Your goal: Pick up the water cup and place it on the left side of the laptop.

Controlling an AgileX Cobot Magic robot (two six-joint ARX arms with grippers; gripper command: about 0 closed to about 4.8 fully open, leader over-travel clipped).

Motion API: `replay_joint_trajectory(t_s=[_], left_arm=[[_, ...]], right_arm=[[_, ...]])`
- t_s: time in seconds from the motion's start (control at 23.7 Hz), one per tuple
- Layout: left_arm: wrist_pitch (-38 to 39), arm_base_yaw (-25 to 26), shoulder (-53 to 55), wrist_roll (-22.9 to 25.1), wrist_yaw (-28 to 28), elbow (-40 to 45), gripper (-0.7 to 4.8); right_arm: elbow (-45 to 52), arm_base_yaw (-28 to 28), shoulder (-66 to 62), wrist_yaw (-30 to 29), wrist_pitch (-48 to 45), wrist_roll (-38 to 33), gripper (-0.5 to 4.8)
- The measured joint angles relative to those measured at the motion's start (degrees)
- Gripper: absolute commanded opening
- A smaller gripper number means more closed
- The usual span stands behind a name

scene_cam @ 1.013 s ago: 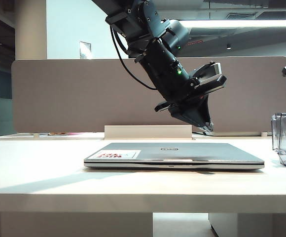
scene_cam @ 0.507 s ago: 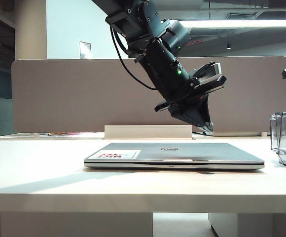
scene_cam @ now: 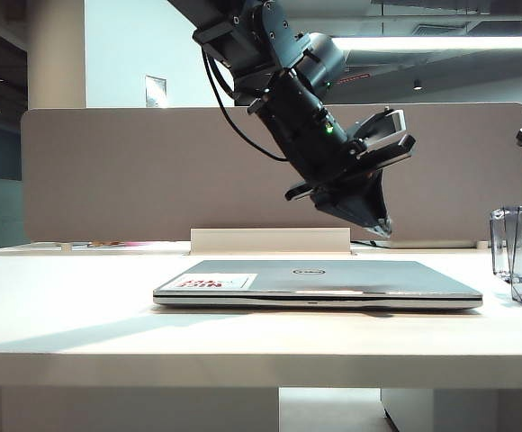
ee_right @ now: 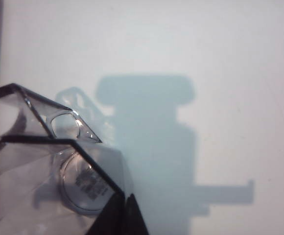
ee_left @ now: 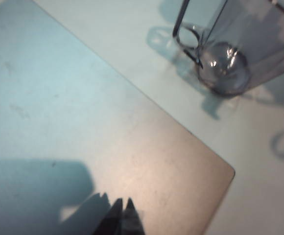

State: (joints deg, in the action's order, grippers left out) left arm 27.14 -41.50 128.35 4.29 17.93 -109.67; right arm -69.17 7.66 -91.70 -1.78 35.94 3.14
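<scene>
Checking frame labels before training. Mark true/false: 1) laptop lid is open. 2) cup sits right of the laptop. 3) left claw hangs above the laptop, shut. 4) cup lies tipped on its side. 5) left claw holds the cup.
1) False: the laptop is closed flat.
2) True: the cup stands at the table's right edge.
3) True: the left claw is shut.
4) False: it stands upright.
5) False: the left claw holds nothing.

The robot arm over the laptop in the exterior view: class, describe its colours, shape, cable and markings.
The left arm is matt black, built of chunky rounded segments, with a black cable looping beside it and a small green light. A grey, silver-edged bracket sticks out near the left gripper, whose dark fingers taper to a point. Of the right gripper, only dark pointed tips show in its wrist view.
</scene>
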Motion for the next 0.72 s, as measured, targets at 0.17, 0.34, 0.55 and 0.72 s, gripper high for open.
replay_joint_trajectory(t_s=[0.17, 0.34, 0.55, 0.72], left_arm=[[-6.0, -0.1, 0.0, 0.0, 0.0, 0.0, -0.06], [-11.0, -0.3, 0.0, 0.0, 0.0, 0.0, -0.06], [-15.4, -1.4, 0.0, 0.0, 0.0, 0.0, 0.01], [-17.1, -2.2, 0.5, 0.0, 0.0, 0.0, 1.04]], right_arm=[[-0.1, 0.0, 0.0, -0.2, 0.8, 4.8, 0.07], [-0.2, 0.0, 0.0, -0.2, 1.1, 5.9, 0.07], [-0.2, -0.1, 0.0, -0.2, 1.1, 6.0, -0.02], [-0.2, -0.2, 0.1, -0.2, 1.1, 6.2, -0.02]])
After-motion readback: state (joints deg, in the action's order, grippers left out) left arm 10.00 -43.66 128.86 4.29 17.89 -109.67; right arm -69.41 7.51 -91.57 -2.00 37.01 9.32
